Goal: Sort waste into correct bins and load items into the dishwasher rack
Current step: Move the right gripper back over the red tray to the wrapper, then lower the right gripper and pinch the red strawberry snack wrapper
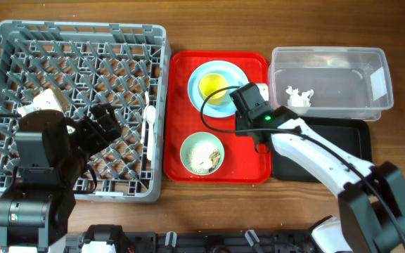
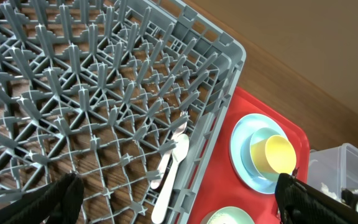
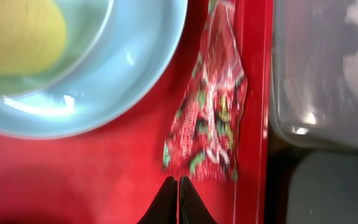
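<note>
Wrapper pickup in hand, right arm lining up on it.
Right gripper (image 3: pixel 179 198) is sitting pinched closed, empty, just short of the one red wrapper (image 3: pixel 207 124) on the red tray (image 3: pixel 73 180) beside the clear tub (image 3: pixel 316 74). Next it likely needs opening and advancing (thin, flat foil). Left gripper (image 2: pixel 179 183) is hanging spread wide, empty, over the one rack (image 2: pixel 73 81). Also counting one fork (image 2: pixel 180 121), one spoon (image 2: pixel 166 196), one cup (image 2: pixel 272 155).

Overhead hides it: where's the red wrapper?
Right wrist view: red wrapper on the red tray, right edge, between the blue plate and the clear tub.
</note>
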Controlling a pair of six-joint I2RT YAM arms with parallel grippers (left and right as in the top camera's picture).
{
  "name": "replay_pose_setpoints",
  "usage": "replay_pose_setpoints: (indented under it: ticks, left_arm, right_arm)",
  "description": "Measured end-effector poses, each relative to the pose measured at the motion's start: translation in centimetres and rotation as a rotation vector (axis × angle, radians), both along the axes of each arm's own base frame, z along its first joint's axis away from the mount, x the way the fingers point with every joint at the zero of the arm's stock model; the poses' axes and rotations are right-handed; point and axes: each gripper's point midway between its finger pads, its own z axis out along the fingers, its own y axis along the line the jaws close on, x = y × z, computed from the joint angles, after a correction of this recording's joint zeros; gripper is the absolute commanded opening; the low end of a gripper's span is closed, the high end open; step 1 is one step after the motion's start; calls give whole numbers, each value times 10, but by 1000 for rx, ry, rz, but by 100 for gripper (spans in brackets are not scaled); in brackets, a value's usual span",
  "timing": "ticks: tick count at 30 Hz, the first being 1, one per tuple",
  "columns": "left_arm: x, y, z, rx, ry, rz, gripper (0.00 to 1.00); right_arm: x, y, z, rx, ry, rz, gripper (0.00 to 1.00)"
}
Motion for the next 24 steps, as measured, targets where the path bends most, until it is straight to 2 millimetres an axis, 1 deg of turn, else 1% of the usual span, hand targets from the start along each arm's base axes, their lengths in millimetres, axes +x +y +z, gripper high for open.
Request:
replay_pose_setpoints:
  ticks: [4, 10, 14, 19, 21, 24]
  left_arm:
    - [0, 0, 0, 0, 0, 0, 100]
    - [0, 0, 0, 0, 0, 0, 100]
    - [0, 0, 0, 0, 0, 0, 100]
    - [0, 0, 0, 0, 0, 0, 100]
    - [0, 0, 0, 0, 0, 0, 100]
    - [0, 0, 0, 0, 0, 0, 100]
  right_arm:
    - [8, 1, -16, -21, -3, -8, 4]
    - [11, -4, -33, -67, 8, -24, 4]
    - [8, -7, -36, -80, 27, -23, 4]
    - [-9, -6, -43, -68, 111, -5, 4]
    - [-10, -6, -44, -65, 113, -6, 4]
    - [-5, -6, -42, -68, 89, -11, 4]
